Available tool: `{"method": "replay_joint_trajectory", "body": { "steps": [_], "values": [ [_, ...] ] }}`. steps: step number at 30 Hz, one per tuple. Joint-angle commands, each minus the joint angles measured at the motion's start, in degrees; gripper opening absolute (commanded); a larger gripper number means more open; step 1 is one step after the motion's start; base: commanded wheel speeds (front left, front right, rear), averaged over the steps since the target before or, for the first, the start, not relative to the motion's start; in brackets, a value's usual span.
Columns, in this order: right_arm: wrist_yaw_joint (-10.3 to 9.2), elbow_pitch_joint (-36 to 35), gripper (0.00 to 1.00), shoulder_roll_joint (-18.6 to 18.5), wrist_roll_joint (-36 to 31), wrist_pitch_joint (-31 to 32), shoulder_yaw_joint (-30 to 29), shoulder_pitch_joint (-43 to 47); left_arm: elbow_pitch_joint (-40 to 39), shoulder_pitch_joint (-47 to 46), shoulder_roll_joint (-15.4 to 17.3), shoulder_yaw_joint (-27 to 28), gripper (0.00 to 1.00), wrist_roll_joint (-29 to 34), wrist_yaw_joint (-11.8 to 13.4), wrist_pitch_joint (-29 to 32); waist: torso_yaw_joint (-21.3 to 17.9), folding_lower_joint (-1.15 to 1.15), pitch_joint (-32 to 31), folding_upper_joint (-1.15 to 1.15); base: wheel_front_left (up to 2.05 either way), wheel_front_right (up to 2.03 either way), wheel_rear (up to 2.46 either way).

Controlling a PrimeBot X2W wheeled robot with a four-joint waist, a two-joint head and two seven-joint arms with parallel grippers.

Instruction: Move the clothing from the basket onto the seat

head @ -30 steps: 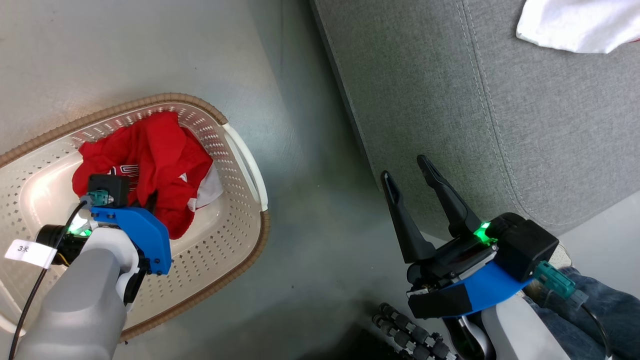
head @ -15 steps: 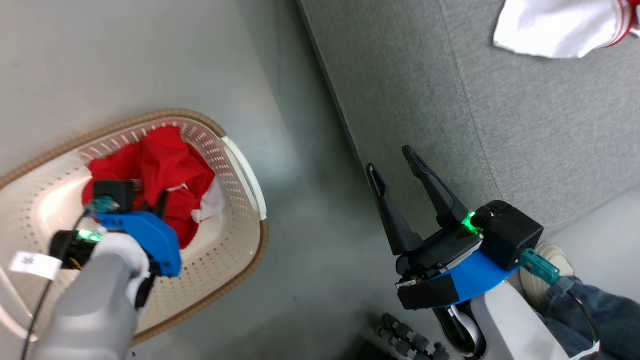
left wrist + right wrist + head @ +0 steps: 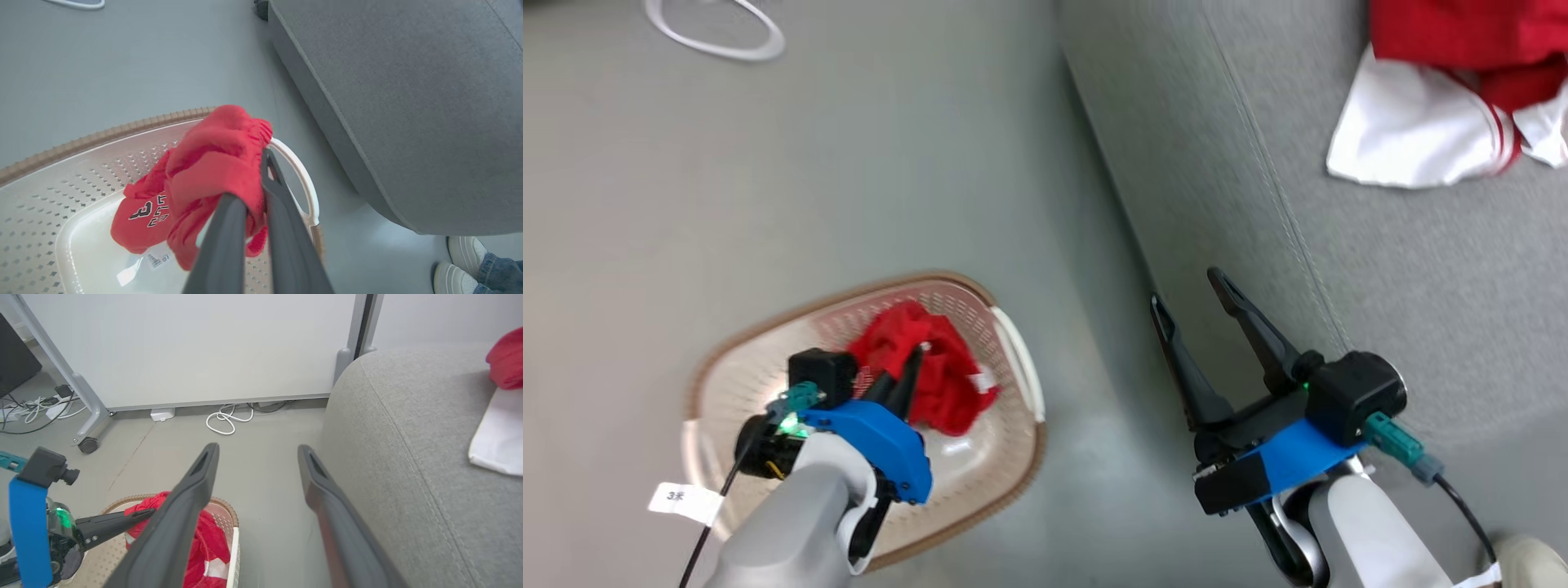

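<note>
The red jersey (image 3: pixel 204 163) shows a black, white-edged "3" with a row of black letters beside it, crumpled out of reading. A small white label (image 3: pixel 157 259) with fine print is stuck to the basket's bottom, just below the jersey's lower edge; the print is too small to make out. A paper label (image 3: pixel 676 496) on the left arm's black wire starts with "3", followed by a character that cannot be read.

The basket (image 3: pixel 882 282) stands on the grey floor (image 3: pixel 768 180), just beside the seat (image 3: pixel 1421 269). It holds the bunched jersey, which lies toward the handle on the side nearest the seat. The left gripper (image 3: pixel 913 359) is clamped on a fold of the jersey, which bulges above the brown rim while its lower part hangs inside the basket.

The right gripper (image 3: pixel 1186 287) has its fingers spread wide with nothing between them, over the seat's near edge. A red-and-white garment (image 3: pixel 1413 131) lies on the seat, well away from the basket. White shoes (image 3: pixel 461 253) stand by the seat's corner.
</note>
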Motion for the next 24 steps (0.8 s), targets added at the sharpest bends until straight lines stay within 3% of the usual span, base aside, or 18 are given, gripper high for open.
{"method": "replay_joint_trajectory", "body": {
  "steps": [1,11,17,24],
  "values": [
    [0.03,-0.2,1.0,-0.1,-0.6,0.6,-0.3,1.1,-0.7,0.8,0.0,-0.8,0.0,-0.2,-0.1,-0.5,5.8,0.01,-6.4,0.0,0.0,0.0,0.0],
    [0.03,-1.7,1.0,-0.1,-2.4,5.0,-2.3,6.7,-7.4,1.9,-1.8,-6.4,0.0,-2.7,-0.1,-1.1,12.9,0.01,-17.9,0.0,0.0,0.0,0.0],
    [0.03,-2.6,1.0,-0.1,-1.8,6.3,-2.4,9.1,-12.4,-1.1,-0.8,-9.4,0.0,-2.7,-0.1,-1.2,14.7,0.01,-21.9,0.0,0.0,0.0,0.0],
    [0.03,-2.9,1.0,-0.1,-1.4,7.3,-1.6,10.7,-14.8,-6.3,-2.1,-11.8,0.0,-2.5,-0.1,-0.1,16.1,0.01,-24.9,0.0,0.0,0.0,0.0]
  ]
}}
